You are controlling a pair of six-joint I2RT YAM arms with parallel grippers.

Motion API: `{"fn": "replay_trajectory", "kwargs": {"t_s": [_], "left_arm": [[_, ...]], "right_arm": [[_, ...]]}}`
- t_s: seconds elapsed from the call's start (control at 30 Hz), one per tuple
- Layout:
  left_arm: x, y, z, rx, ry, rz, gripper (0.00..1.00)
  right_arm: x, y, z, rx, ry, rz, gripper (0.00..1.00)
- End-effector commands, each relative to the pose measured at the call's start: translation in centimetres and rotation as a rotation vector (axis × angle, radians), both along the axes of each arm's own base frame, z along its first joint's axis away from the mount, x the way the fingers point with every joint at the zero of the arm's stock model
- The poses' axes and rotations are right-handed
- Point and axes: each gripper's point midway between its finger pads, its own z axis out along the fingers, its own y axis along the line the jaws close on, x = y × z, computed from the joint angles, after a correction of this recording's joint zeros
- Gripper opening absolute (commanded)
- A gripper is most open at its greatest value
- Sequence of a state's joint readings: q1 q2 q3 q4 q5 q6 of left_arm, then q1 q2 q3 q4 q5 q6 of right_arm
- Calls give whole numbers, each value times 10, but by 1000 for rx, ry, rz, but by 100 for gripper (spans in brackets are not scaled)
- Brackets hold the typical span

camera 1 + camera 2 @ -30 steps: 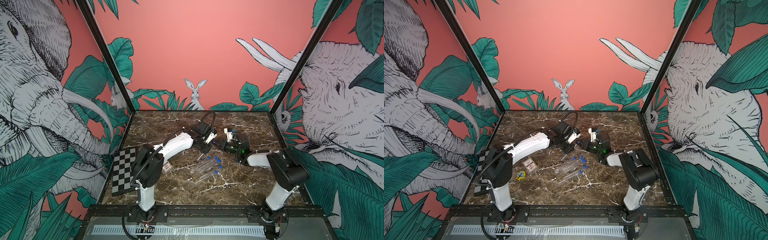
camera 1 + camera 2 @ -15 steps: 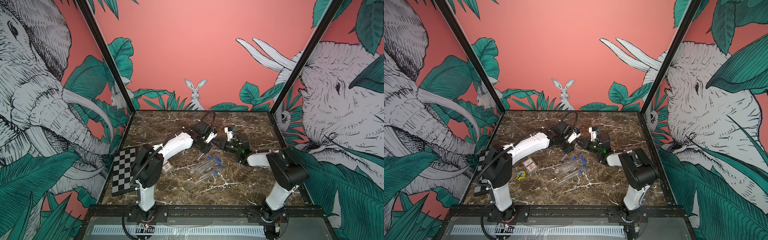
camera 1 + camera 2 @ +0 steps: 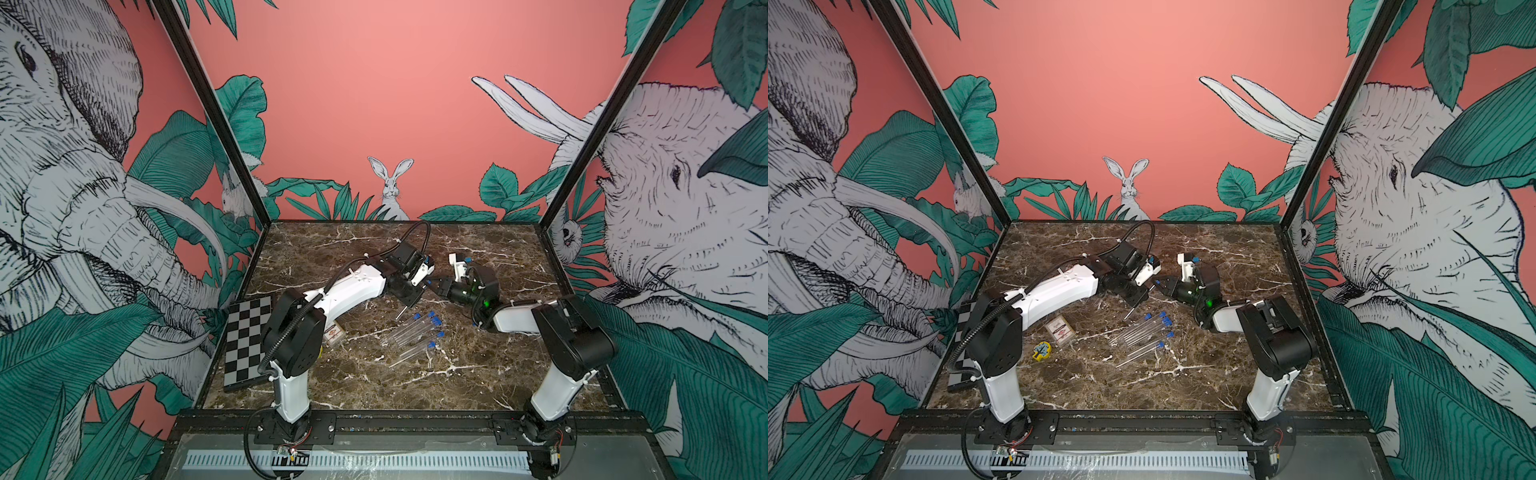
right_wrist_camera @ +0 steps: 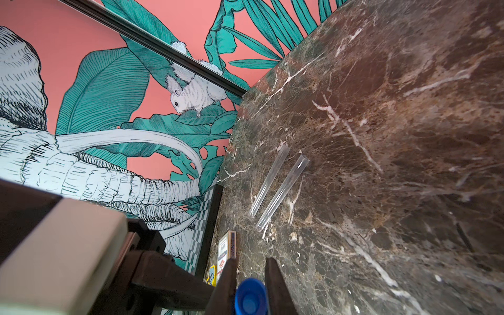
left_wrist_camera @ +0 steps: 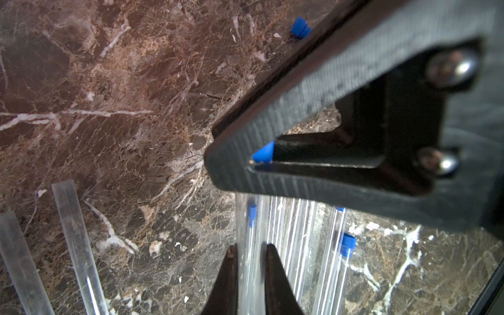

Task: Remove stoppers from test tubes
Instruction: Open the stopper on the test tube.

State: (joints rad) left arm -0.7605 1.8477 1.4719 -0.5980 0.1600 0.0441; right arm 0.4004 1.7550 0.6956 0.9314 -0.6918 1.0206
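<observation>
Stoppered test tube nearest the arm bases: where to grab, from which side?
Grip the tube on its clear shaft, just behind the blue stopper, coming straight down with jaws across its width. It lies flat on the marble table, apart from the bundle, but another tube lies right beside it on one side, and the stopper stays exposed.

Both arms reached forward and inward. The left gripper [image 3: 413, 296] was clamped on a tube and the right gripper [image 3: 430, 284] on a blue stopper — tips close together.
</observation>
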Motion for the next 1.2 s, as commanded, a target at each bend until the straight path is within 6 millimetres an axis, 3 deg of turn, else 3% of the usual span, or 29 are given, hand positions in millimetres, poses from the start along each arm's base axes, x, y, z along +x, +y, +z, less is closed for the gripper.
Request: {"fn": "replay_trajectory", "kwargs": {"t_s": [0.0,0.17,0.37,0.83,1.0,1.17], "left_arm": [[-2,6,12,-10,-24,7,7],[-2,10,10,4,-27,12,6],[-1,14,8,18,-28,17,5],[2,27,6,46,-33,32,5],[3,29,5,50,-34,35,4],[4,34,3,56,-31,40,4]], "right_arm": [[3,4,20,51,-53,0,12],[4,4,24,54,-59,-5,10],[-1,-3,18,-80,-77,-7,10],[6,-4,46,-38,-143,-34,9],[8,-8,43,-106,-150,-48,9],[4,-9,62,-109,-199,-43,10]]}}
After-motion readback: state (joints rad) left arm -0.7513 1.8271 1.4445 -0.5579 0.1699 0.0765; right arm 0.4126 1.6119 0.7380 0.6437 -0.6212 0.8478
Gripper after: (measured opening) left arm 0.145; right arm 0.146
